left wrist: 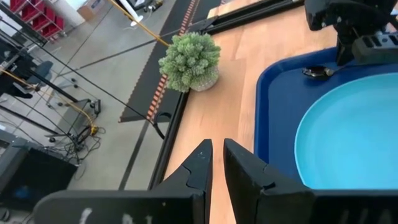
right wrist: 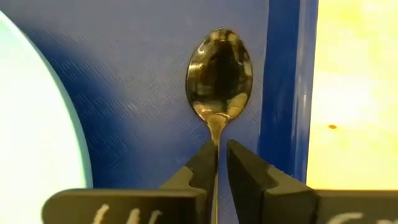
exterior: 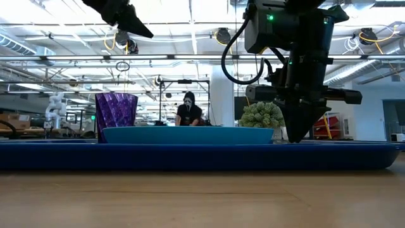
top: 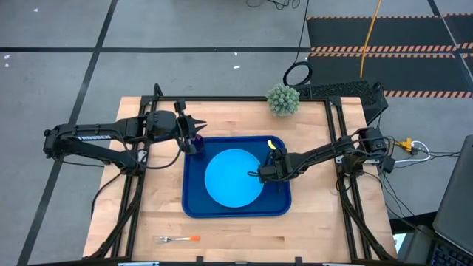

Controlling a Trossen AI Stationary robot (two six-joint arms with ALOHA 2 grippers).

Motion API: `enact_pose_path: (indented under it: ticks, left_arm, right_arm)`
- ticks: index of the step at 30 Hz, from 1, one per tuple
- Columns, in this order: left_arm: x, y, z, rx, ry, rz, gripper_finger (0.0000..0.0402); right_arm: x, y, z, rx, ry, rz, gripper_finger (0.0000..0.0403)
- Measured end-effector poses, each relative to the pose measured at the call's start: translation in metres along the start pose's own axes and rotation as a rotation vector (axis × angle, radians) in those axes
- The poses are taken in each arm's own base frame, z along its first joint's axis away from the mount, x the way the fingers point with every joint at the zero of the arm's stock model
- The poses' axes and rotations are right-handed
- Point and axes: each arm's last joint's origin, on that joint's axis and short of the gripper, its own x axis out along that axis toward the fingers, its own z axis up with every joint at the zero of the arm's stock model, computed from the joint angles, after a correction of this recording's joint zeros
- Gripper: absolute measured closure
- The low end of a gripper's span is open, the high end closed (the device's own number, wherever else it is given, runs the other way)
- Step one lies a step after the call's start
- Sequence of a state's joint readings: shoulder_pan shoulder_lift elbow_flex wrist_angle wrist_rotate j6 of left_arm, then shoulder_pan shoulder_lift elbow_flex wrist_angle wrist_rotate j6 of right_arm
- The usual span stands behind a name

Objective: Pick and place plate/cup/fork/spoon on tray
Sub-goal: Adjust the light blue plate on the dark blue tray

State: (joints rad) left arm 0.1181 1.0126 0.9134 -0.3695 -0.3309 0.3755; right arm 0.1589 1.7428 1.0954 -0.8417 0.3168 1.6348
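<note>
– Dark metal between the right end effector point(right wrist: 217, 163) fingers: is that the spoon point(right wrist: 219, 78)?
– Yes, the fingers are slightly open around its handle, bowl lying ahead on the tray point(right wrist: 124, 74) floor, between the plate point(right wrist: 37, 124) and the tray's rim.
– And the left end effector point(left wrist: 216, 163)?
– Nearly closed, holding nothing, raised above the cup point(top: 196, 139) in the tray's corner.
– The fork point(top: 177, 239)?
– On the wooden surface point(top: 310, 214), well apart from both, outside the tray.

light: bright, even overhead | glare: ceiling strips, low view; spoon point(right wrist: 219, 74) bowl reflects | shadows: soft | blur: tabletop foreground, low view
</note>
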Motion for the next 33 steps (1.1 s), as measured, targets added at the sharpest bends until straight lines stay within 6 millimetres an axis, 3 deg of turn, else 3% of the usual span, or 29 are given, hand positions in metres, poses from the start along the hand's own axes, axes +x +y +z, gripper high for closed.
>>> enact_pose_path:
  ticks: [10, 18, 28, 33]
  left_arm:
    - [0.000, -0.001, -0.002, -0.005, 0.024, -0.009, 0.0357]
    - [0.000, -0.002, -0.005, -0.005, 0.050, -0.019, 0.0357]
    - [0.000, -0.003, -0.007, -0.021, 0.068, -0.025, 0.0357]
    - [0.000, -0.003, -0.007, -0.039, 0.068, -0.024, 0.0357]
  right_arm:
    - [0.000, 0.001, 0.000, 0.005, -0.016, 0.009, 0.0367]
    - [-0.002, 0.012, 0.002, -0.067, -0.059, 0.123, 0.0367]
    - [-0.023, 0.010, 0.005, -0.162, -0.087, 0.218, 0.0367]
    - [-0.019, 0.011, 0.002, -0.183, -0.080, 0.203, 0.0367]
